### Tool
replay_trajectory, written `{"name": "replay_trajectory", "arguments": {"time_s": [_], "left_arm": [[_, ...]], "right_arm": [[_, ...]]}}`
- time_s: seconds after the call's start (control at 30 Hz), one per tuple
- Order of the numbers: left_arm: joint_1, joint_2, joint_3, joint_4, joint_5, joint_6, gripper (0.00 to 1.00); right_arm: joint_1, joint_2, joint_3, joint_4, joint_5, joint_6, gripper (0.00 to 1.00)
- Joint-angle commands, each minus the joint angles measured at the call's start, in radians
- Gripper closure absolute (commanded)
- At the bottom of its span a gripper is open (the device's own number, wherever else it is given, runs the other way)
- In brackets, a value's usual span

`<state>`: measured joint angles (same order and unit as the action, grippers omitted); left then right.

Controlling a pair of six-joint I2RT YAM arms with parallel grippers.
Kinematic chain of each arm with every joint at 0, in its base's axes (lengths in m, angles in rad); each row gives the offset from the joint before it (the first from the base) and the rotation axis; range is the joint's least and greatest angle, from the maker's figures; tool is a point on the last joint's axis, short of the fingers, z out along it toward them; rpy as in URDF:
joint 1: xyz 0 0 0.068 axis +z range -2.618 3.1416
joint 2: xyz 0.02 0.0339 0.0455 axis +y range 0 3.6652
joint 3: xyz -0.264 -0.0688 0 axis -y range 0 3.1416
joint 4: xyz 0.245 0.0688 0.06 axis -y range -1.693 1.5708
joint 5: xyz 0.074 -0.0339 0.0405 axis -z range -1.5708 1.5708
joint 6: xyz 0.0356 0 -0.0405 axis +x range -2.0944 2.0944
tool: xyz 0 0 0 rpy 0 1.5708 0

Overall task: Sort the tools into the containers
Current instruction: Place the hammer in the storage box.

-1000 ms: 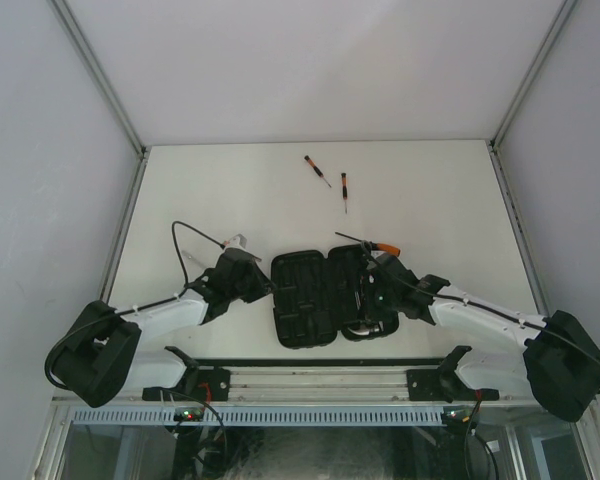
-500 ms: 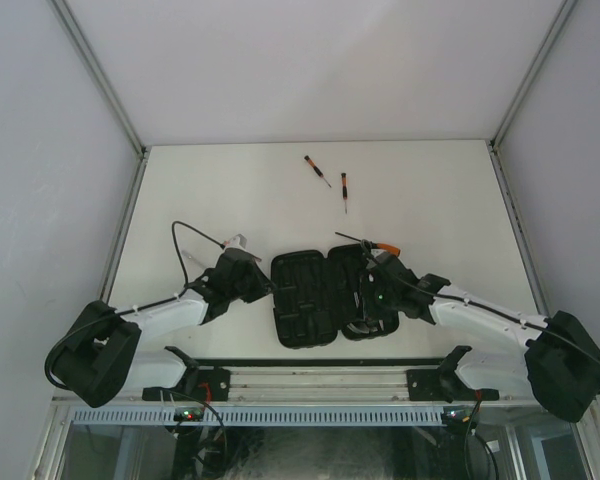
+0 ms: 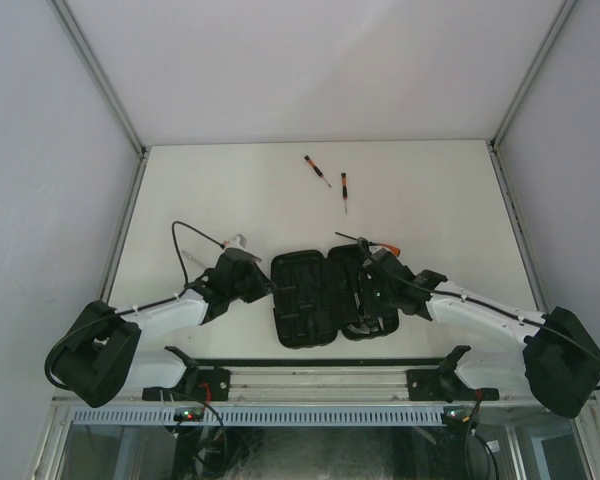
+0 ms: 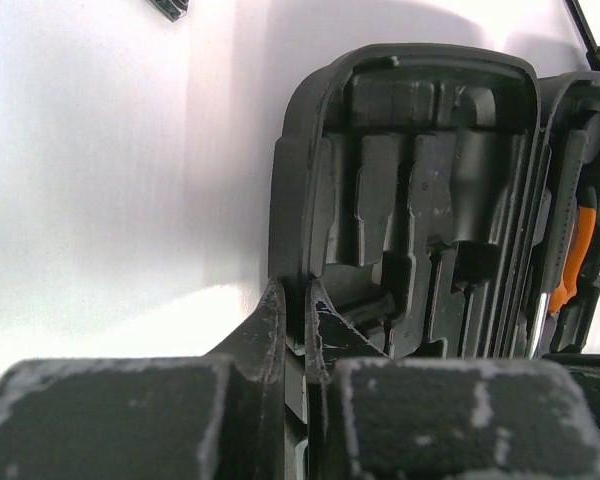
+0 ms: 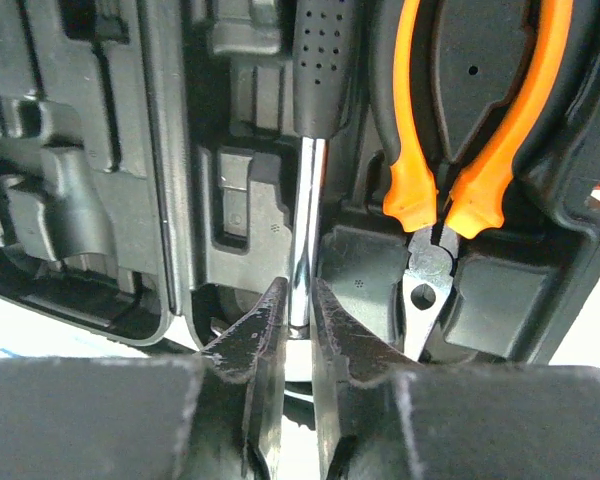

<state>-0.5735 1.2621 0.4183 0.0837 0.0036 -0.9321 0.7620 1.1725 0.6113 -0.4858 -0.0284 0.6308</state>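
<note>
The black tool case lies open at the table's near middle. My left gripper is shut on its left rim; in the left wrist view the fingers pinch the case wall, with moulded slots beyond. My right gripper is over the right half, shut on the chrome shaft of the black-handled hammer, which lies in its slot; its head is hidden. My right gripper is beside the orange-handled pliers, seated in the case. Two screwdrivers lie farther back.
A third thin screwdriver with an orange handle lies just behind the case's right half. A black cable loops over the table by the left arm. Metal frame posts border the table at the sides.
My right gripper has shifted slightly farther back and leftward over the case's right half. The left arm and the case have not moved.
</note>
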Motion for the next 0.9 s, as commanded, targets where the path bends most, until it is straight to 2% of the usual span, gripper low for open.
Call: {"name": "replay_trajectory", "arguments": {"time_s": [0.0, 0.23, 0.47, 0.87], "left_arm": [[0.009, -0.013, -0.002, 0.001, -0.002, -0.016, 1.00], [0.009, -0.015, 0.001, 0.001, 0.001, -0.014, 1.00], [0.009, -0.015, 0.009, 0.001, 0.009, -0.009, 1.00], [0.005, -0.031, -0.002, -0.001, 0.021, 0.004, 1.00]], "right_arm": [[0.021, 0.035, 0.037, 0.008, 0.035, -0.020, 0.90], [0.054, 0.095, 0.066, -0.031, 0.080, -0.026, 1.00], [0.091, 0.177, 0.114, -0.104, 0.110, -0.026, 1.00], [0.124, 0.358, 0.128, -0.098, 0.023, -0.027, 1.00]]}}
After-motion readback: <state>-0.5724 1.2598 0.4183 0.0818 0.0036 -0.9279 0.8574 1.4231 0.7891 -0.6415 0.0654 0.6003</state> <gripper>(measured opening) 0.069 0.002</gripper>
